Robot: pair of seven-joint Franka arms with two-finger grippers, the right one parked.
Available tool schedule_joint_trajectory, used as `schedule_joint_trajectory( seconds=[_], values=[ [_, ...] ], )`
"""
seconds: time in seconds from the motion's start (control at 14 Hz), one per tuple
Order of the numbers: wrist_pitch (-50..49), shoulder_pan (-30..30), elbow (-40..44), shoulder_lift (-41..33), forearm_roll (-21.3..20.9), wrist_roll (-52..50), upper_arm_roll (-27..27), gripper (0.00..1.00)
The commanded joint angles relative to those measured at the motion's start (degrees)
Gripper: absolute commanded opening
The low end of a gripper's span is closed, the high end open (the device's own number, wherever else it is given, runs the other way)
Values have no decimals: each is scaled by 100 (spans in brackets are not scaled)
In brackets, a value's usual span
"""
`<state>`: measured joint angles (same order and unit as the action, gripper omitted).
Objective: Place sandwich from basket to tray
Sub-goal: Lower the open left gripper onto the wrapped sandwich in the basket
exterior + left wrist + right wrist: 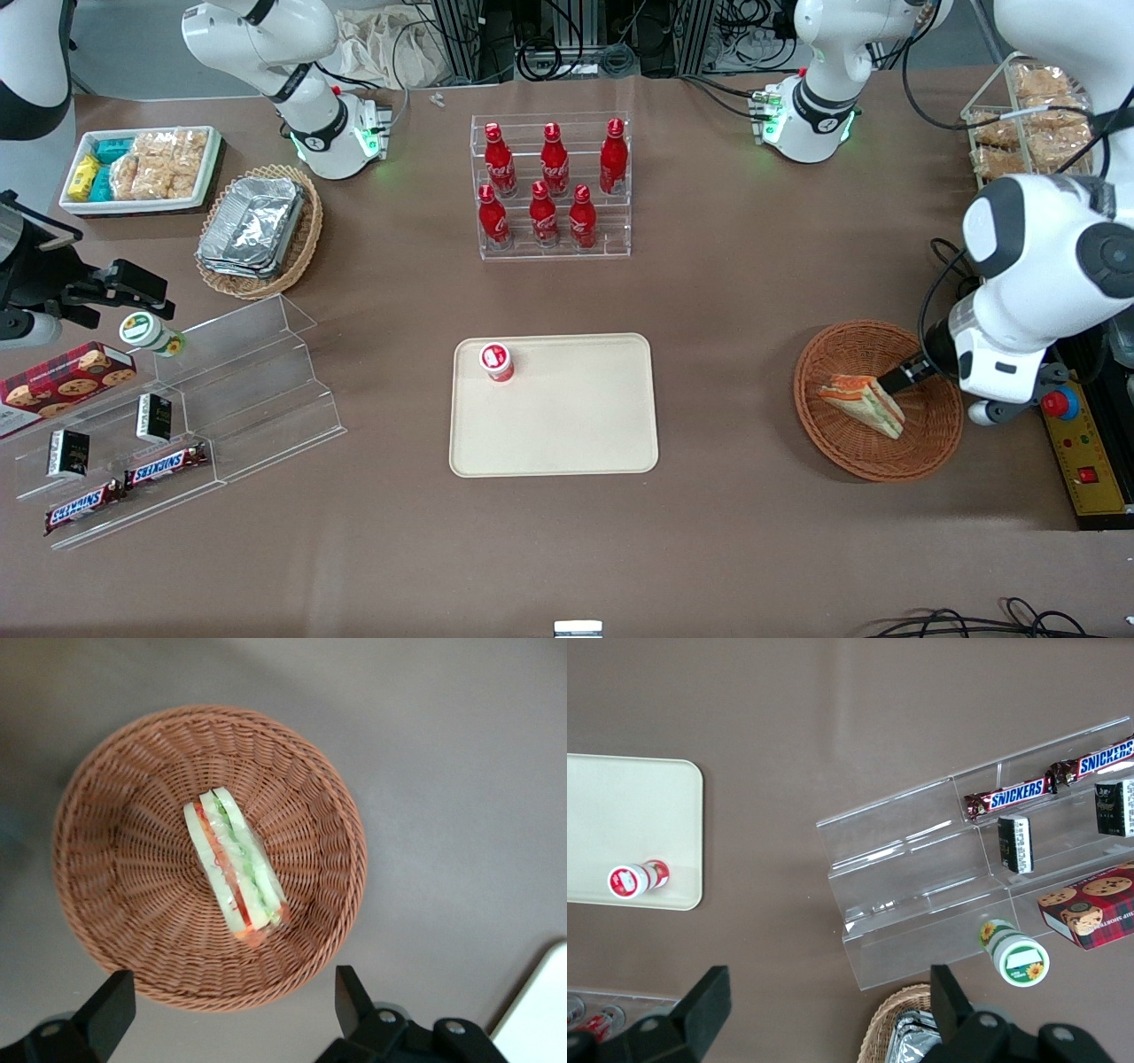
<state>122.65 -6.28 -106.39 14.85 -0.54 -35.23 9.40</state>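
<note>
The sandwich [864, 403] [236, 865], a white-bread wedge with orange, red and green layers, lies on its side inside the basket [842, 447] [115, 859], a round reddish-brown wicker one. My gripper [232, 1010] hangs above the basket, fingers spread. The tray [576, 425], cream and rectangular, lies flat, well apart.

Sandwich [864, 402] in basket [833, 447]; pincer [232, 1010] above.

Glossy white rounded arm shells with dark grey joint caps, black cables trailing alongside. The gripper [229, 1014] shows 2 black wedge fingers [108, 1008] on a black body studded with silver screws.
</note>
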Motion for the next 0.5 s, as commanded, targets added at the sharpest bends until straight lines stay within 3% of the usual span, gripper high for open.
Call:
schedule_joint_trajectory(
  seconds=[0.0,0.43],
  values=[
    [250,4,-31,220,-78,-607,0,99],
    [725,-32,-31,783,-87,-1952,-17,99]
  ],
)
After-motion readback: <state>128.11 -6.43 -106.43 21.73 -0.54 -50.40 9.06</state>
